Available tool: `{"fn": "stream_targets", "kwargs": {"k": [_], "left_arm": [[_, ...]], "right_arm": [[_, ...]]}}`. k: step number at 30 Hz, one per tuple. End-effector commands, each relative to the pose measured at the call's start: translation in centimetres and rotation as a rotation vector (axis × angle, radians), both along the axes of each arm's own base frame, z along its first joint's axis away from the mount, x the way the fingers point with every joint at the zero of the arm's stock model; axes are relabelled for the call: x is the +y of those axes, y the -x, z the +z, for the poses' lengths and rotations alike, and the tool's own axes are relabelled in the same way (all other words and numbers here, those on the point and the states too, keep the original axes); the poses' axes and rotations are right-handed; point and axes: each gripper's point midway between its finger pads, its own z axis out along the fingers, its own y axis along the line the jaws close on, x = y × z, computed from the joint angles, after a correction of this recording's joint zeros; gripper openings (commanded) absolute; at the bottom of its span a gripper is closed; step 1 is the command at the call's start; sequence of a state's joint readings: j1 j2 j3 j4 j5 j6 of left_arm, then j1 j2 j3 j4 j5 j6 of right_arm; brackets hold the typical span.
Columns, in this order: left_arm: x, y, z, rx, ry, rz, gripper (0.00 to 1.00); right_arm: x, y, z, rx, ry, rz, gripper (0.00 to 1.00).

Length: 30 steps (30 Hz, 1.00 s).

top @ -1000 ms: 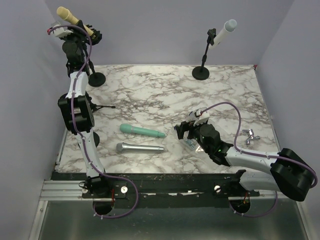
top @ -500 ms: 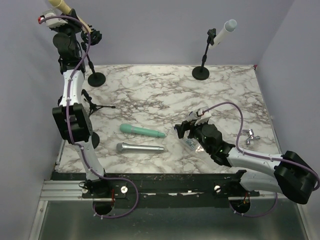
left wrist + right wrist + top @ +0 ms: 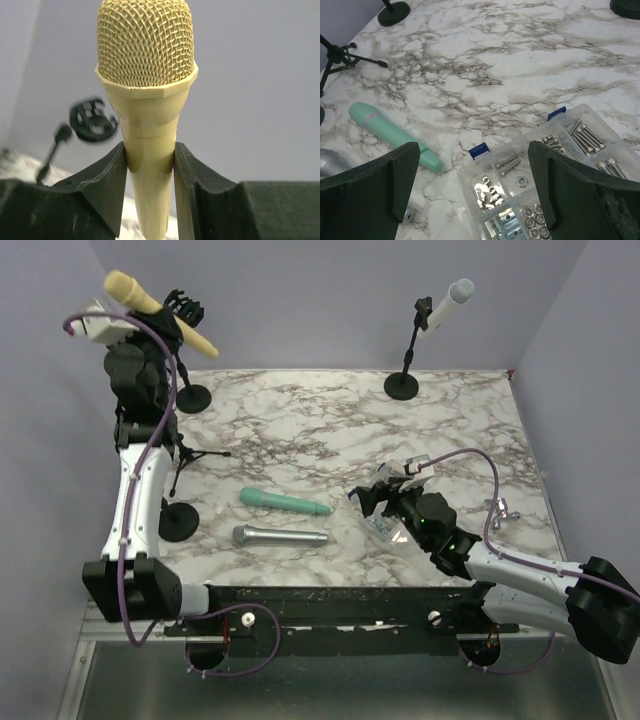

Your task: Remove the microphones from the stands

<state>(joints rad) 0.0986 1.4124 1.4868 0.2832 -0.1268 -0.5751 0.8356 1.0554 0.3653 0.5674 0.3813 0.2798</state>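
The cream microphone [image 3: 146, 75] sits high at far left, pinched below its head by the left fingers [image 3: 102, 192], with the stand clip [image 3: 93, 120] apart beside it. Best swing it well clear before lowering to the table [image 3: 330, 430]. The right fingers [image 3: 370, 185] gape wide, empty.

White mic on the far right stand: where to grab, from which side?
Probably the bare barrel of the white mic just above the clip, jaws across it, approaching from the near side. It tilts up and right out of the clip, so that stretch is exposed.
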Motion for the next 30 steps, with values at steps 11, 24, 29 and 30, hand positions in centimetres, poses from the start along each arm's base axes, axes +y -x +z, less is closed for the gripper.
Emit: {"fn": "stream_targets", "kwargs": {"k": [11, 24, 29, 30], "left_arm": [[-14.8, 8.1, -23.8, 0.593, 0.738, -0.214, 0.00], [-19.3, 11.2, -37.6, 1.234, 1.058, 0.188, 0.00], [-20.3, 10.9, -40.4, 1.338, 1.060, 0.261, 0.00], [-20.6, 10.7, -41.0, 1.350, 1.059, 0.272, 0.00]], "right_arm": [[-1.2, -0.1, 0.8, -0.018, -0.042, -0.051, 0.98], [-1.8, 0.2, 1.6, -0.033, -0.061, -0.062, 0.99], [-2.0, 0.2, 1.8, -0.041, -0.068, -0.070, 0.99], [-2.0, 0.2, 1.8, -0.040, -0.068, -0.070, 0.99]]}}
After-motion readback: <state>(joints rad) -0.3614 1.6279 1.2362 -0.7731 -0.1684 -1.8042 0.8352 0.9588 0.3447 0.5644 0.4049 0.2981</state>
